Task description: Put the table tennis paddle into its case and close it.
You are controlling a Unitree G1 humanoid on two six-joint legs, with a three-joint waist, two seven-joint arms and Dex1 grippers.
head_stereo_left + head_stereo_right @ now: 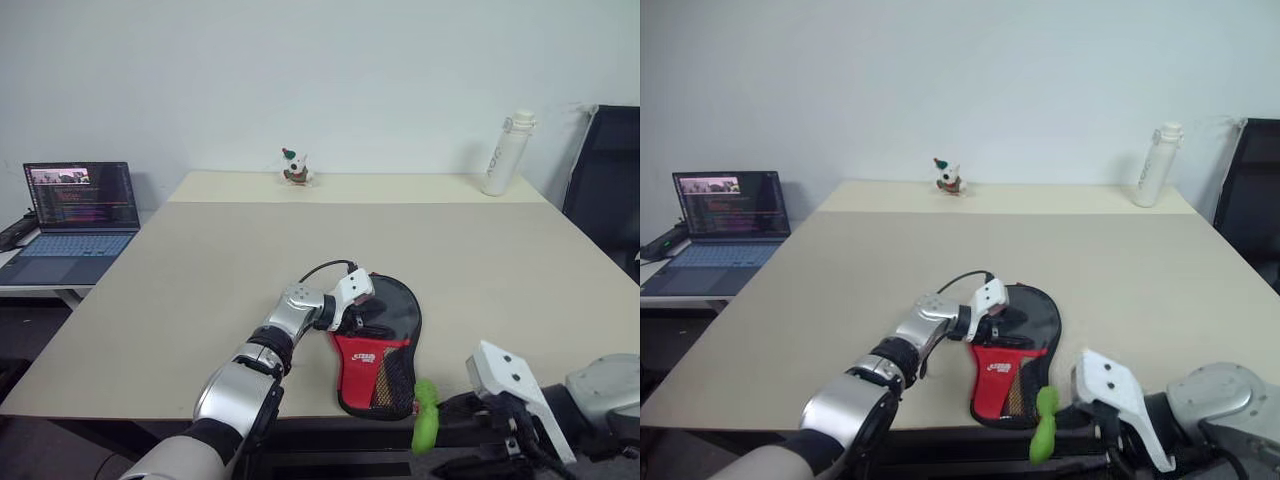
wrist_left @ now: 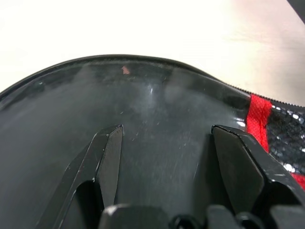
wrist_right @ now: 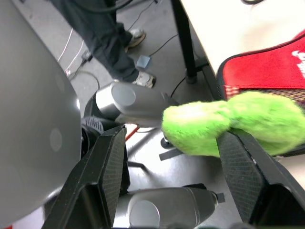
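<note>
The case [image 1: 378,345] lies flat near the table's front edge, with its round black part toward the far side and its red-and-mesh panel [image 1: 365,362] toward me. My left gripper [image 1: 368,318] is open, and its fingers [image 2: 107,162] rest spread on the case's glossy black face [image 2: 157,105]. A fuzzy green tassel [image 1: 426,415] hangs off the case's near end over the table edge. My right gripper [image 3: 171,133] is open below the table edge, and the tassel [image 3: 224,121] lies against one of its fingers [image 3: 243,171]. The table tennis paddle is hidden.
A white bottle [image 1: 508,152] and a small figurine [image 1: 295,167] stand at the table's [image 1: 200,280] far side. An open laptop [image 1: 80,215] sits on a side desk to the left, a black chair [image 1: 605,190] to the right. A person's legs [image 3: 107,33] stand on the floor.
</note>
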